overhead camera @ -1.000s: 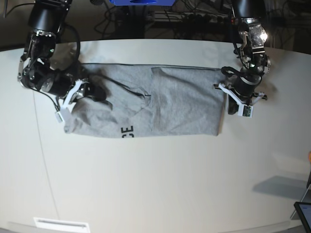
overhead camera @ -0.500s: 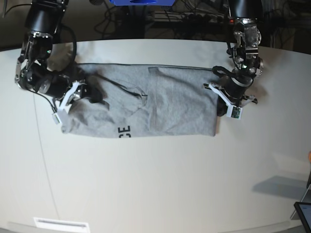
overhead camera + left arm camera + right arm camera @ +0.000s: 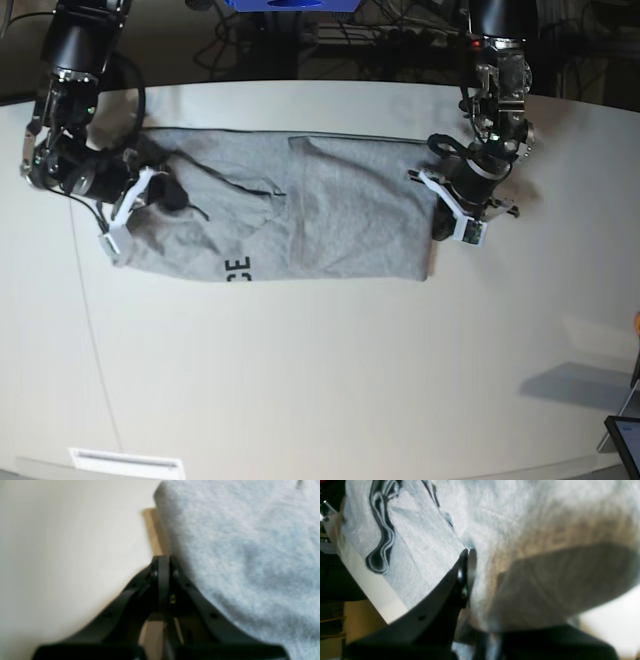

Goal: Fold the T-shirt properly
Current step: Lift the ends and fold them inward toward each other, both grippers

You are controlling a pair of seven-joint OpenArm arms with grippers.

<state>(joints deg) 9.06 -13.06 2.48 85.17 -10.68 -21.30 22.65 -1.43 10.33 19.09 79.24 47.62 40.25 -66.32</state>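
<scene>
A heather-grey T-shirt (image 3: pixel 290 210) lies spread lengthwise across the white worktop (image 3: pixel 330 380), black lettering showing at its near edge. The right claw (image 3: pixel 467 555) pinches a fold of the cloth at one end; the left claw (image 3: pixel 163 561), jaws pressed together, rests at the opposite edge, gripping nothing visible.

Grey cloth hides one right-gripper finger (image 3: pixel 545 585).

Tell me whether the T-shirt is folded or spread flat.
Partly folded. The T-shirt lies as a long band on the table, one layer lapped over its right part, only the letters "CE" showing.
</scene>
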